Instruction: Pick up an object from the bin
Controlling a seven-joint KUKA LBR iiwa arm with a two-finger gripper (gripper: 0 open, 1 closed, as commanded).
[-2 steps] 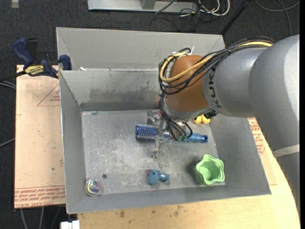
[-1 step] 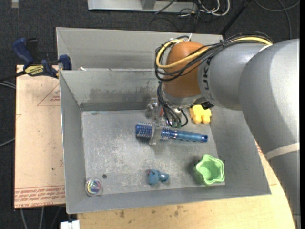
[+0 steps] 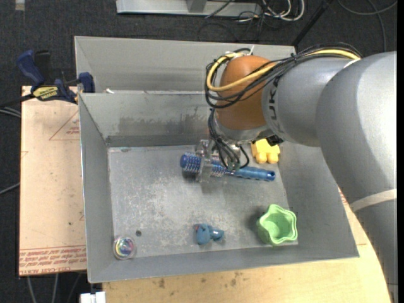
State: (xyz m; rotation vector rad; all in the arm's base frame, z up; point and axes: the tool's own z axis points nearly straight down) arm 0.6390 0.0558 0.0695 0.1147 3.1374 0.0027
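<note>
Your tool (image 3: 216, 160) hung over the blue brush (image 3: 190, 163) at the bin's (image 3: 145, 194) middle, probably chosen for lying clear of the walls. You could not tell whether it was open or closed.

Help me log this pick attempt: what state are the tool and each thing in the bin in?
Tool: low over the blue brush's middle; open or shut unclear.
Blue brush: lying down, bristle head left, handle right.
Yellow block: lying just behind the brush's handle.
Green star cup: upright, mouth up, standing apart.
Small blue piece: lying near the front wall.
Shiny ball: resting in the front left corner.
</note>
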